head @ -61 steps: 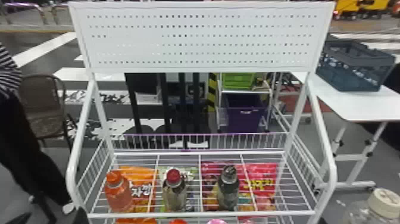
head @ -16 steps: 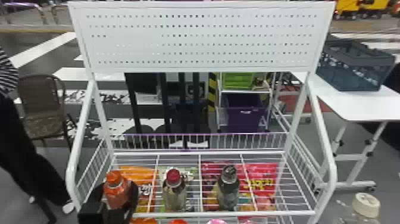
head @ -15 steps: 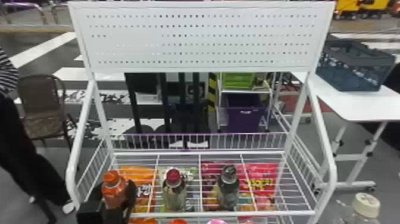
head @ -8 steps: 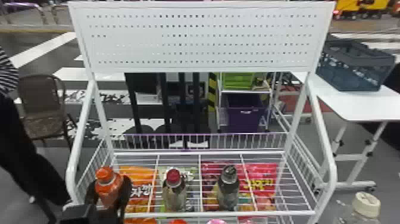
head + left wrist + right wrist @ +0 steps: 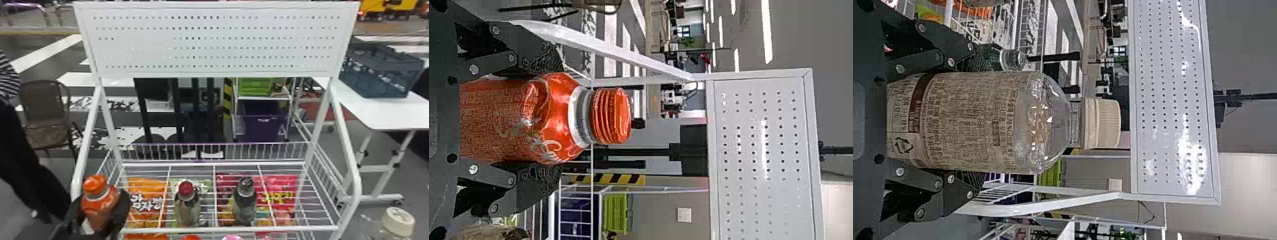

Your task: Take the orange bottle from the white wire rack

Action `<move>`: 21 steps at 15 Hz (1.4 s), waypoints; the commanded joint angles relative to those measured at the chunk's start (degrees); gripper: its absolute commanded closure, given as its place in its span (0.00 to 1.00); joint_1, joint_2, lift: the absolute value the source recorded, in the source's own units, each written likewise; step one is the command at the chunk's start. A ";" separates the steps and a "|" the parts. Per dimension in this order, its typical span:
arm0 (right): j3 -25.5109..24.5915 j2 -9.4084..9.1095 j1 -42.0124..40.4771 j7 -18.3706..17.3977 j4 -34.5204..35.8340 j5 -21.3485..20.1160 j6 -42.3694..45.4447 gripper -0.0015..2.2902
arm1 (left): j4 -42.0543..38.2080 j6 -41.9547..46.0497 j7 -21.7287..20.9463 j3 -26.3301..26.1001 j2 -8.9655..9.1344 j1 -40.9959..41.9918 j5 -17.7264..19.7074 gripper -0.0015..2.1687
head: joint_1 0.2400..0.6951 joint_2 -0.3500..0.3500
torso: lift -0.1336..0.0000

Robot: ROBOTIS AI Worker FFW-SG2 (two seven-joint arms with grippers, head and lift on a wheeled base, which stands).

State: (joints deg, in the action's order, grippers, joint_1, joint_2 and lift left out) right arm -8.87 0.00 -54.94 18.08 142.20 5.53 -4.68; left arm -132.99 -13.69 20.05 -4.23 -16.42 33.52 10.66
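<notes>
I'm getting bright indoor light, with long ceiling lamps glowing as white strips against a duller grey ceiling in my left wrist view. The perforated panel looks pale and evenly lit from the head, washing out some holes toward its left; both wrist views give me hard white glare on it, patchier in the right. I see small highlights on the glossy orange bottle and the clear bottle's shoulder. Behind the white wire rack, the purple bin sinks into dim tones.
</notes>
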 commanded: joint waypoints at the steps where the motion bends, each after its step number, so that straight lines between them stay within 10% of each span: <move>1: 0.09 -0.05 -0.34 0.02 0.10 -0.08 0.50 0.48 | -4.64 -0.34 -0.10 1.94 -0.02 5.42 -0.38 0.99 | 0.57 0.50 | 1.00; 21: 0.17 -0.05 0.27 -0.07 0.18 0.09 0.50 0.48 | -6.40 5.81 1.04 5.02 0.86 13.41 -1.52 0.99 | 0.57 0.50 | 1.00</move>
State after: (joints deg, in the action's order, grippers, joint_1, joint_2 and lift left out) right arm -8.70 0.00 -54.76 18.02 142.41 5.63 -4.18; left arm -139.31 -7.87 21.11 0.69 -15.56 46.93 9.14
